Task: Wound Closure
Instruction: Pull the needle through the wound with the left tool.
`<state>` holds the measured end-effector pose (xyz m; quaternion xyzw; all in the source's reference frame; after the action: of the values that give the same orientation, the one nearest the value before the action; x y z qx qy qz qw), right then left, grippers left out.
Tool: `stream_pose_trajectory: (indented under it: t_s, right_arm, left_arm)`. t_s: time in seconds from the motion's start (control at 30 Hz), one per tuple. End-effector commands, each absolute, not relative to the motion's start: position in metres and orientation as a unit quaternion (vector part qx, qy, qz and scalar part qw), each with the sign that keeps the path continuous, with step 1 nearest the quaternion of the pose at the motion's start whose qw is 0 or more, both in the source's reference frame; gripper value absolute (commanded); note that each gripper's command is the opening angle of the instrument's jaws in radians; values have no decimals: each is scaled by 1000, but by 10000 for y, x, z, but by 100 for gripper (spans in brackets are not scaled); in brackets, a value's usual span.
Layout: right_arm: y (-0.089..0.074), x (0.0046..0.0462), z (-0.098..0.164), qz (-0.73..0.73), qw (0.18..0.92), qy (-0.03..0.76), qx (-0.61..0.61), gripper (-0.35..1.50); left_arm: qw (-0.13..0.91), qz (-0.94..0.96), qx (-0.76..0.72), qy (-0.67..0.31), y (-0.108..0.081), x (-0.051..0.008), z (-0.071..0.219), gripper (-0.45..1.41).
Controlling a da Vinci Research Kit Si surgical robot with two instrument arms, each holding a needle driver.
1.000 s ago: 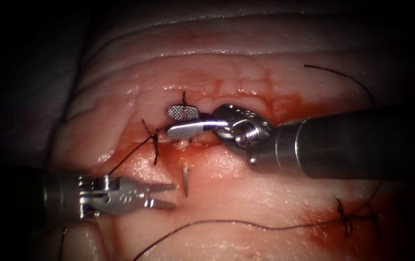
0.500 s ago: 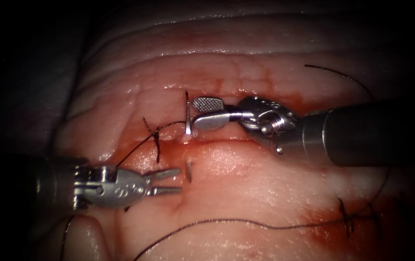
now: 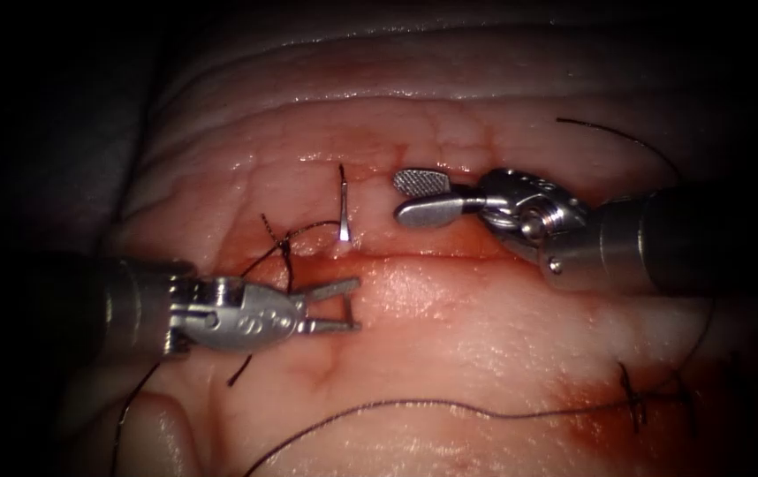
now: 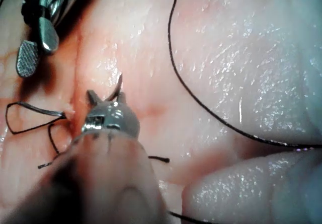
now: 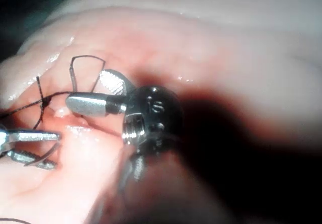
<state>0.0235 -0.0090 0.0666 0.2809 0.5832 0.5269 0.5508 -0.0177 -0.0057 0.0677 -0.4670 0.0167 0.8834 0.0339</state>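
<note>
I see the tissue (image 3: 485, 327) as wet, glossy flesh, smooth with soft folds, slicked by shiny red fluid (image 3: 591, 424) along the cut. Both tools are polished bare metal: the right tool (image 3: 414, 196) shows a cross-hatched, rough gripping face inside one jaw, the left tool (image 3: 344, 305) a brushed steel body. The needle (image 3: 343, 208) is bright smooth steel. The thread (image 3: 450, 408) looks dark, thin and matt.

curved needle (image 3: 344, 212) through tissue (image 3: 485, 327) across cut (image 3: 432, 258), tail end upright, thread (image 3: 414, 408) trailing
</note>
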Motion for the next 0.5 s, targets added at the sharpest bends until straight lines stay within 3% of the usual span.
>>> stream_pose_trajectory:
  t_s: [0.03,0.17,0.5]
  right_arm:
    - [-98,243,672,525,552,584,282,95]
    - [-107,241,668,522,553,584,283,81]
    - [-133,227,652,508,556,587,296,66]
  left_arm:
    - [33,883,-469,16,-58,-183,684,10]
    - [27,877,-480,-1,-55,-182,689,-45]
    - [93,810,-552,-173,-45,-179,672,-45]
